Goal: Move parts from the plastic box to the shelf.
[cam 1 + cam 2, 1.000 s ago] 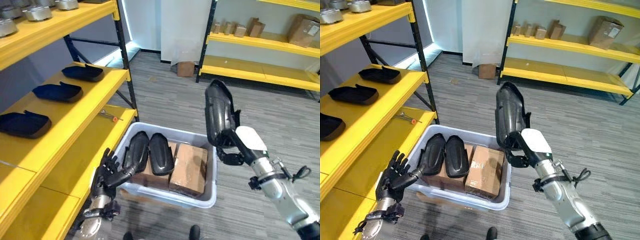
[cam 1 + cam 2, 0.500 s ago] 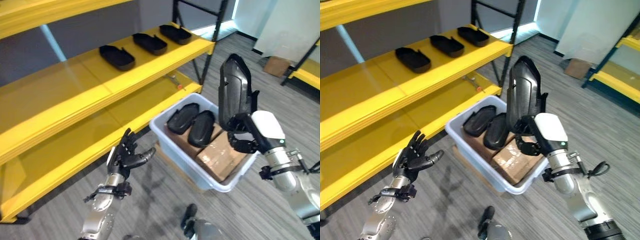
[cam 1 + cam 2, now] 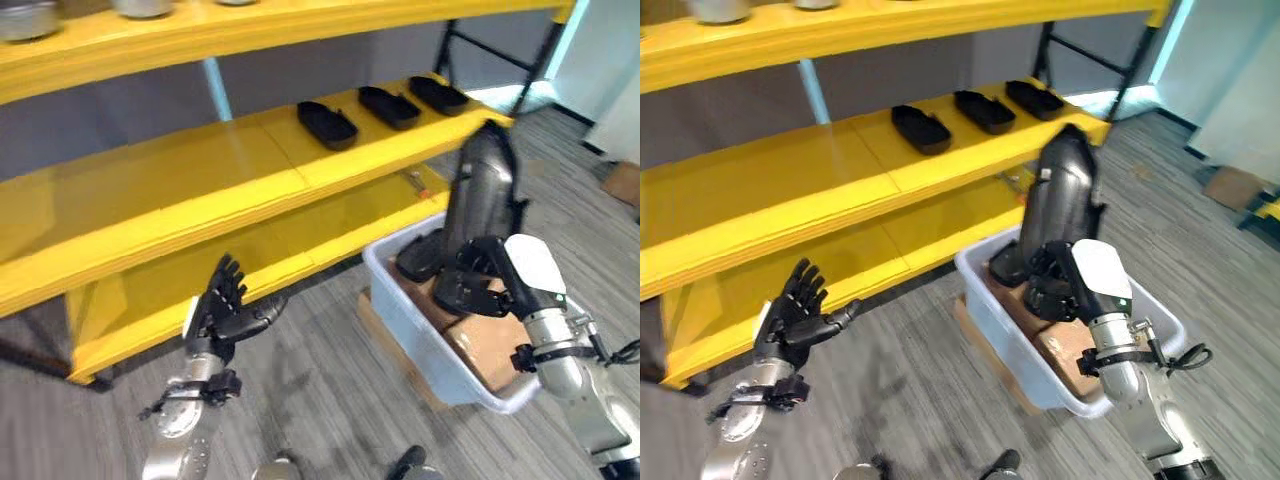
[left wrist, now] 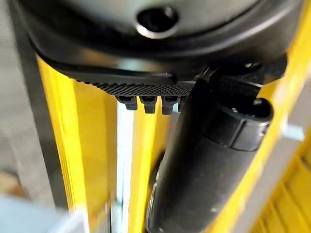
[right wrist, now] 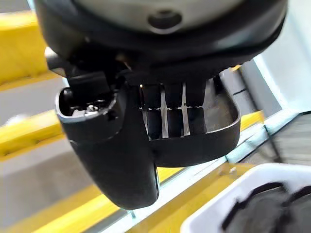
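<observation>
My right hand (image 3: pixel 472 288) is shut on a long black plastic part (image 3: pixel 480 195) and holds it upright above the pale plastic box (image 3: pixel 418 350) on the floor. In the right wrist view its fingers (image 5: pixel 167 116) curl over the part's rim (image 5: pixel 204 143). More black parts (image 3: pixel 420 262) lie in the box on cardboard boxes (image 3: pixel 492 342). Three like parts (image 3: pixel 327 122) sit in a row on the middle board of the yellow shelf (image 3: pixel 180 190). My left hand (image 3: pixel 222 312) is open, raised in front of the lowest board, holding nothing.
Silver metal pieces (image 3: pixel 30 18) stand on the top board. The shelf's dark upright post (image 3: pixel 1060 45) rises at its right end. To the left of the three parts, the middle board (image 3: pixel 770 170) is bare. Grey floor (image 3: pixel 320 400) lies between shelf and box.
The camera has swung left, so the shelf now fills the front and the box sits at the right. My right hand still holds the part upright; my left hand stays open.
</observation>
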